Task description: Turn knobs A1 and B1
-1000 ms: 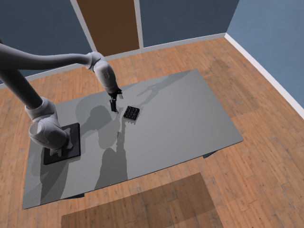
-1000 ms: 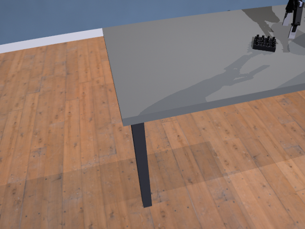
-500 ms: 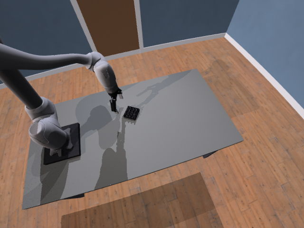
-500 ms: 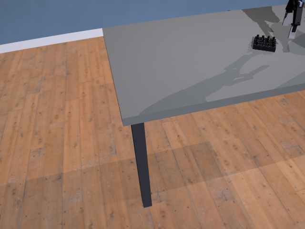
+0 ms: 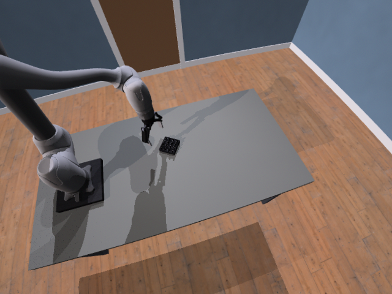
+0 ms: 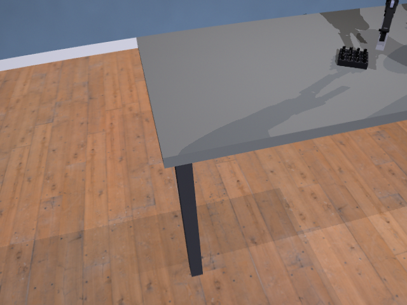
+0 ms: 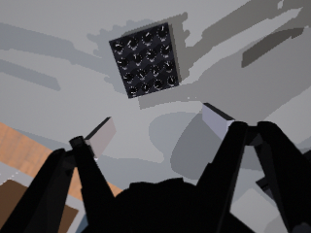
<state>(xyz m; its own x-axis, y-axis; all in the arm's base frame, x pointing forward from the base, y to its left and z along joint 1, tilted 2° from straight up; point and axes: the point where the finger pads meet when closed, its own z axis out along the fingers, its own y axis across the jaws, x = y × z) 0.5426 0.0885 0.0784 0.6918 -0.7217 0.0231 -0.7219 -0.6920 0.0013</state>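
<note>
The knob box (image 5: 169,144) (image 6: 352,58) (image 7: 145,59) is a small black square box with a grid of black knobs. It stands on the grey table (image 5: 240,158) (image 6: 229,85) (image 7: 44,102). My gripper (image 5: 154,133) (image 7: 156,117) is open and empty. It hangs tilted above the table just to the left of the box in the top view, not touching it. One of its fingers (image 6: 383,32) shows at the top right edge of the exterior view. In the wrist view the box lies ahead of the fingertips, turned slightly. The white lines on the knobs are too small to read.
The arm's black base plate (image 5: 96,180) sits on the table's left part. The table's far edge lies a short way behind the gripper. Wooden floor (image 5: 332,110) surrounds the table, and a dark table leg (image 6: 189,216) shows below its corner.
</note>
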